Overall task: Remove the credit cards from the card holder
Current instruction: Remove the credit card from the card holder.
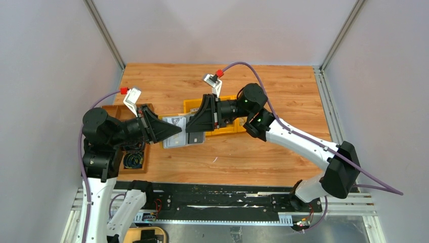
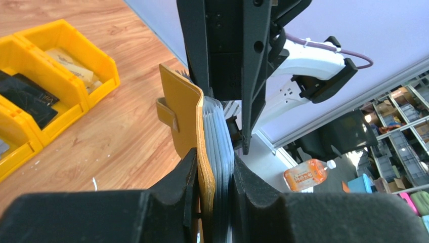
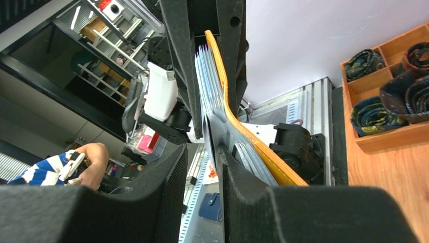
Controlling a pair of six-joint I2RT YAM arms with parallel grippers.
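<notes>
My left gripper (image 2: 215,174) clamps the soft mustard-yellow fold-over card holder (image 2: 184,111) at centre frame. My right gripper (image 3: 202,162) straddles a slick, thin grey card (image 3: 212,126); I can't tell whether it has bitten. I'd pinch its protruding edge.

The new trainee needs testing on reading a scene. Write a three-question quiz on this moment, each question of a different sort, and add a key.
1. True or false: the card holder lies snapped shut, with no end effector touching it.
2. Short answer: which one clamps the card holder's mustard cover, the left end effector or the right end effector?
3. Multiple choice: the brown tray holds A) credit cards, B) rolled patterned fabric, C) bottles.

Key: 1 false, it is held in the air with its strap undone; 2 the left; 3 B.
</notes>
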